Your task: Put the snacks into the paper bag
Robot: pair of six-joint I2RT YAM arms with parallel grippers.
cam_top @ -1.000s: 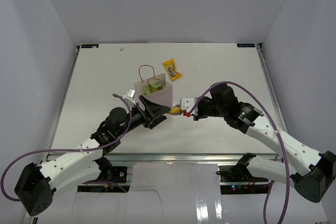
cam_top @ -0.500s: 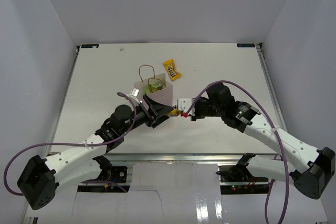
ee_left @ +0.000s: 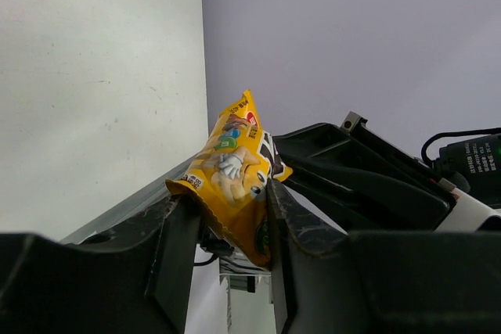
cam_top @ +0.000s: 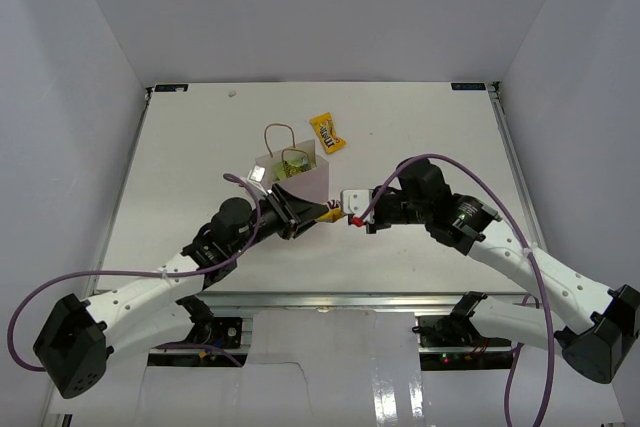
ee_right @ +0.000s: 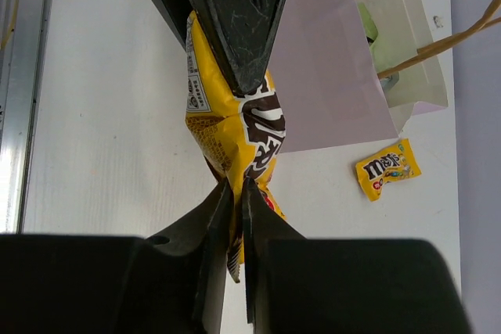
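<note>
**Held yellow packet** (ee_left: 233,174): sits just below and right of centre in the overhead view, gripped by the right pincer. It is outside the paper bag (cam_top: 303,182), just beside the bag's lower right corner as framed.

**Left pincer** (ee_left: 228,197): closing on the held yellow packet. In the left wrist view, both dark fingers stand apart on either side of the packet at lower centre. The packet's printed end projects above them toward mid-frame.

**Right pincer** (ee_right: 235,189): pressed together on the opposite end of the same packet. In the right wrist view, the fingertips nip the thin crimped edge at lower centre. The left pincer's fingers cover the packet's other end at top centre.

**Paper bag:** stands upright on the worktop (cam_top: 190,147) at centre of the overhead view, mouth open upward. A lime-green packet (cam_top: 293,160) is visible inside the mouth.

**Loose yellow packet** (cam_top: 327,133): lies flat on the worktop, above and right of the bag in the overhead view. It is near the bag but not touching it, and clear of both pincers.
</note>
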